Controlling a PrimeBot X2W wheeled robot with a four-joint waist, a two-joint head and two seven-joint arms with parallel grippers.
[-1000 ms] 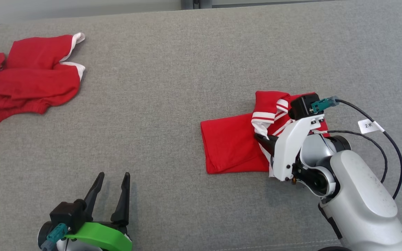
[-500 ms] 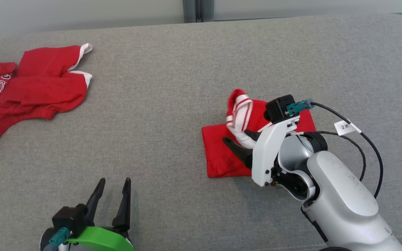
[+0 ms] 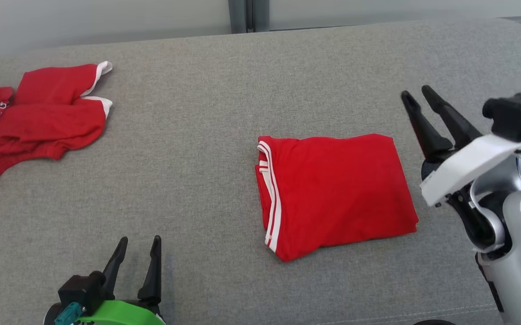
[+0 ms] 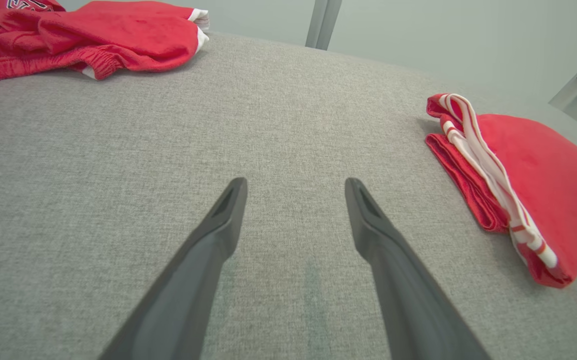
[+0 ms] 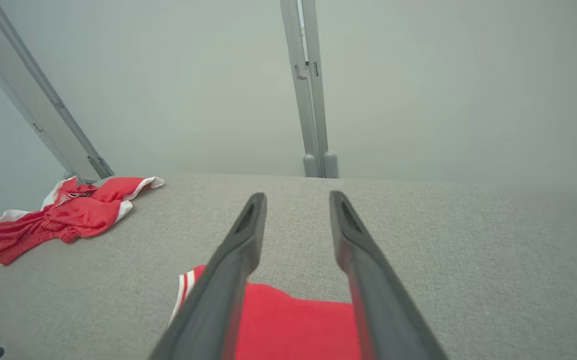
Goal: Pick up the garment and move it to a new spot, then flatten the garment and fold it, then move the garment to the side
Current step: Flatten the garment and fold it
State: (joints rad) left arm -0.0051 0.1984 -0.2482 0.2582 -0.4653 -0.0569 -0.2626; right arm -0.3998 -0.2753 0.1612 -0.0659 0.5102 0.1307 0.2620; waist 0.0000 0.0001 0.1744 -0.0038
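The garment point(image 3: 337, 192) is a red piece with white stripes along its left edge, folded into a rectangle on the grey surface. It appears at the right in the left wrist view point(image 4: 533, 180) and under the fingers in the right wrist view point(image 5: 293, 330). My right gripper point(image 3: 416, 97) is raised to the right of the garment, open and holding nothing point(image 5: 296, 200). Low at the front left, my left gripper point(image 3: 138, 241) stands open and empty point(image 4: 293, 185), well clear of the garment.
A second red garment point(image 3: 30, 117) with white trim and lettering lies crumpled at the far left point(image 4: 83, 35) point(image 5: 63, 215). The grey padded surface point(image 3: 197, 149) ends at a pale wall with a grey post point(image 3: 242, 13) behind it.
My right gripper let go of the striped edge, opened, and swung up and right, off the garment. The garment now lies flat, folded over. The left gripper stayed put; the camera shifted slightly.
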